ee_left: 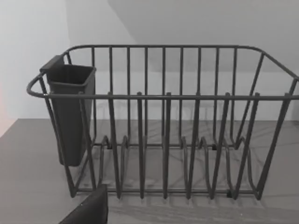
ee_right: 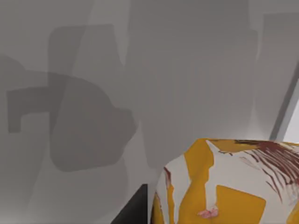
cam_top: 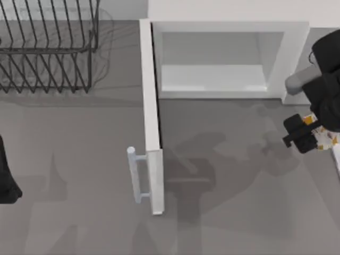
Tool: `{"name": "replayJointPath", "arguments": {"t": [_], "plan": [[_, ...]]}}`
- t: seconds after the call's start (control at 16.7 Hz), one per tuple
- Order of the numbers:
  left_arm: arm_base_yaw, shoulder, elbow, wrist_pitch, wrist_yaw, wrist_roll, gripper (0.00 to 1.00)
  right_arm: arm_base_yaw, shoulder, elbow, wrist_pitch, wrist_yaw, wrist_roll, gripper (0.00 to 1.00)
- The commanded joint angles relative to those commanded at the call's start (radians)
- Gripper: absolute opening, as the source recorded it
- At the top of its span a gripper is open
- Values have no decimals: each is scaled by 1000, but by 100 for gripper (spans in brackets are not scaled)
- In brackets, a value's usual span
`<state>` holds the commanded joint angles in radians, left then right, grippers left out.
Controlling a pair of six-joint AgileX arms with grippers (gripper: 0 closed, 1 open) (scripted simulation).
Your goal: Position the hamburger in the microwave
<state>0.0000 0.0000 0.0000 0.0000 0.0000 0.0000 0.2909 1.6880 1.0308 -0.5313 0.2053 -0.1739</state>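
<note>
The white microwave (cam_top: 289,58) stands at the back of the table with its pale cavity facing the front. Its door (cam_top: 151,122) is swung fully out toward the front, bar handle (cam_top: 136,173) on its left face. At the table's right edge, in front of the microwave's right side, my right gripper (cam_top: 305,135) is shut on the hamburger (cam_top: 325,139), a small white item with orange patches. The right wrist view shows the hamburger (ee_right: 224,186) close up, yellow and white with dark red streaks. My left arm (cam_top: 6,180) is parked at the left edge.
A dark wire dish rack (cam_top: 48,48) stands at the back left. The left wrist view looks straight at this rack (ee_left: 163,130), with a dark cup (ee_left: 70,112) hung on one end. Grey tabletop lies between the door and the right gripper.
</note>
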Motion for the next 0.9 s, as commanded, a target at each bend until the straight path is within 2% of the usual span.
{"name": "replayJointPath", "arguments": {"t": [0.54, 0.72, 0.9], "plan": [[0, 0, 0, 0, 0, 0, 100, 227, 452, 147, 865, 265, 302, 0], [0, 0, 0, 0, 0, 0, 100, 277, 538, 188, 1042, 336, 379, 0], [0, 0, 0, 0, 0, 0, 100, 303, 582, 214, 1125, 376, 421, 0]]}}
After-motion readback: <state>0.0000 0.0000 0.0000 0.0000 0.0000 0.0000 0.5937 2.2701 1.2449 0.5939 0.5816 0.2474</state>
